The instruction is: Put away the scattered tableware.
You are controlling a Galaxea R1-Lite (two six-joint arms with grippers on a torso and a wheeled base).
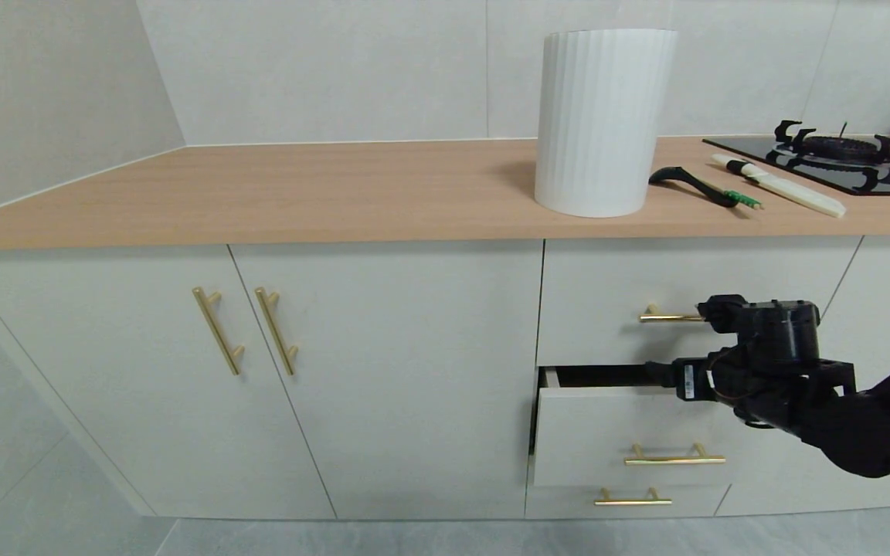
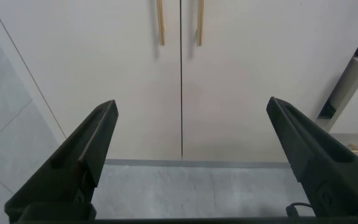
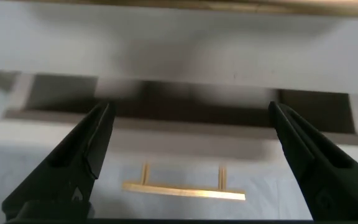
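left gripper (image 2: 188, 155) and right gripper (image 3: 188, 155) gape, holding nothing. the knife (image 1: 785, 194) looks light and stiff; grab its handle.

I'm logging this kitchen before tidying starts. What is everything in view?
counter: 1, wood-brown, along the wall
canister: 1, white, upright on the counter
black utensil: 1, black with green tip, on the counter right of the canister
pale utensil: 1, cream, between black utensil and hob
hob: 1, black, counter's right end
doors: 2, pale grey, gold handles, under the counter's left part
drawers: 3, pale grey, gold handles, right of the doors; middle one open
right gripper: 1, black, fingers open, at the open drawer's top edge
left gripper: 1, black, fingers open, facing the doors
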